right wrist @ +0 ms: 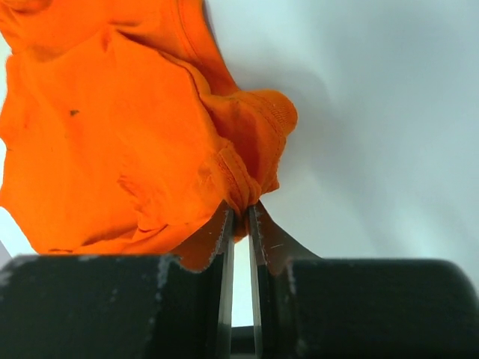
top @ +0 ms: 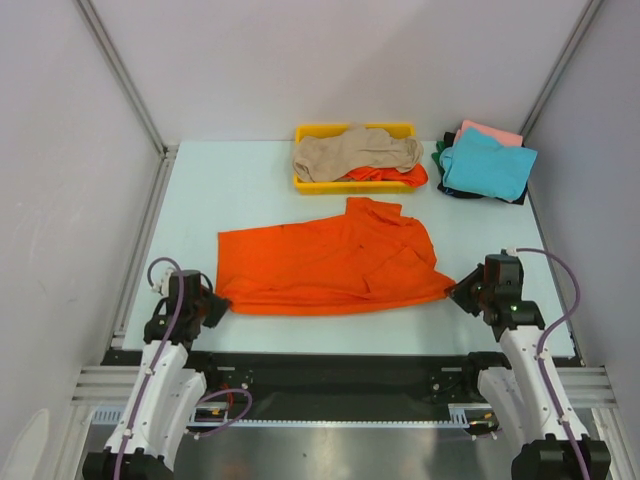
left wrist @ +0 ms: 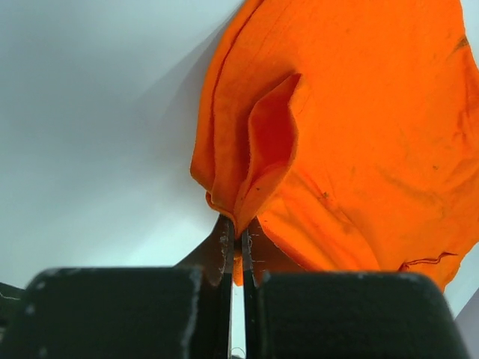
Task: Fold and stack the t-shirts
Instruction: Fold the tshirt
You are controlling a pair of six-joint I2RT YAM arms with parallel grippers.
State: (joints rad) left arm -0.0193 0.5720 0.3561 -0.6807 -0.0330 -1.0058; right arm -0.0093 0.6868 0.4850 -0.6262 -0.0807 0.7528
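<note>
The orange t-shirt [top: 330, 265] lies spread across the middle of the worktop [top: 200, 200], roughly folded, with its long lower edge facing the arms and its upper right part bunched in creases. It lies between the two arms, and each arm grips one near corner.

The left pincer [top: 215, 305] is at the shirt's near left corner. In the left wrist view its fingers are pressed together on a folded ridge of orange cloth, which fans out up and to the right. The right pincer [top: 458, 292] is at the near right corner. In the right wrist view its fingers pinch a gathered hem, and the cloth runs away up and to the left.

At the far edge stands a yellow tray [top: 305, 183] holding a crumpled beige t-shirt [top: 350, 152], with a strip of more orange cloth [top: 395, 175] beside it. To the tray's right, well apart from both pincers, is a pile with a teal t-shirt [top: 487, 165] on top, a pink t-shirt [top: 490, 132] showing behind it and a dark green t-shirt [top: 440, 155] at its left edge.
</note>
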